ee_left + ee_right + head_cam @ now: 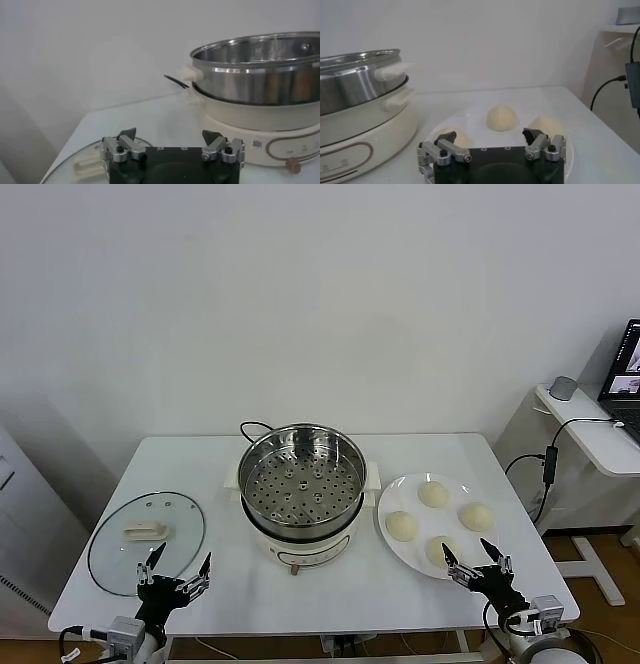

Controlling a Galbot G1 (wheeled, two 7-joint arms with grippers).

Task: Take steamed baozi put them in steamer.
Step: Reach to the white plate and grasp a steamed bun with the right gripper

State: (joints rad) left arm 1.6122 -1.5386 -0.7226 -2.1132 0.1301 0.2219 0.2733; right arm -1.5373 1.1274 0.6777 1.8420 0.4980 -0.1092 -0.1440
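Claws, left (pixel 178 568) and right (pixel 478 557), both spread apart at table's (pixel 200 459) near edge, steamer (pixel 302 489) between.

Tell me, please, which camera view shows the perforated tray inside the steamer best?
The head view shows it best: it looks down into the steamer, so the whole perforated tray with its holes is visible and holds nothing. The left wrist view sees only the steel wall and rim from the side. The right wrist view shows only part of the outer wall and a handle.
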